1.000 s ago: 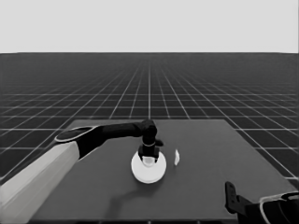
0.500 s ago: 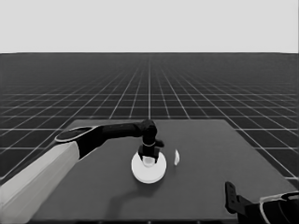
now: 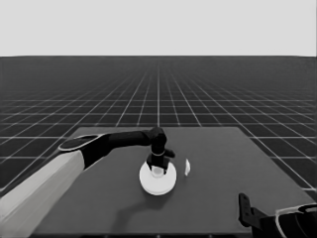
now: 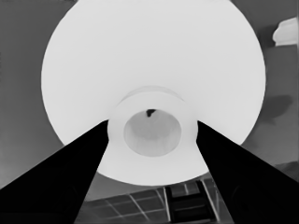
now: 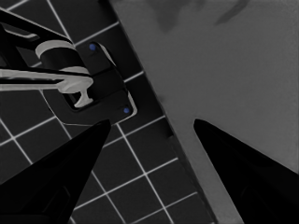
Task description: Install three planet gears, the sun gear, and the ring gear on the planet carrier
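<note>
The ring gear (image 3: 157, 179), the larger round part, lies at the table's middle as a wide white disc with a raised hub. My left gripper (image 3: 157, 167) stands straight over it. In the left wrist view the ring gear (image 4: 154, 56) fills the picture, and the left gripper (image 4: 152, 123) has a finger pressed on each side of the hub, shut on it. The planet gears, sun gear and planet carrier are hidden. My right gripper (image 5: 152, 122) is parked open over the table's near right edge, with nothing between its fingers.
A thin white piece (image 3: 187, 167) stands just right of the ring gear, also showing as a thin white piece (image 4: 286, 31) in the left wrist view. Dark machinery with blue lights (image 5: 86, 86) sits past the table's edge (image 5: 187, 144) beside the parked right arm (image 3: 277, 223).
</note>
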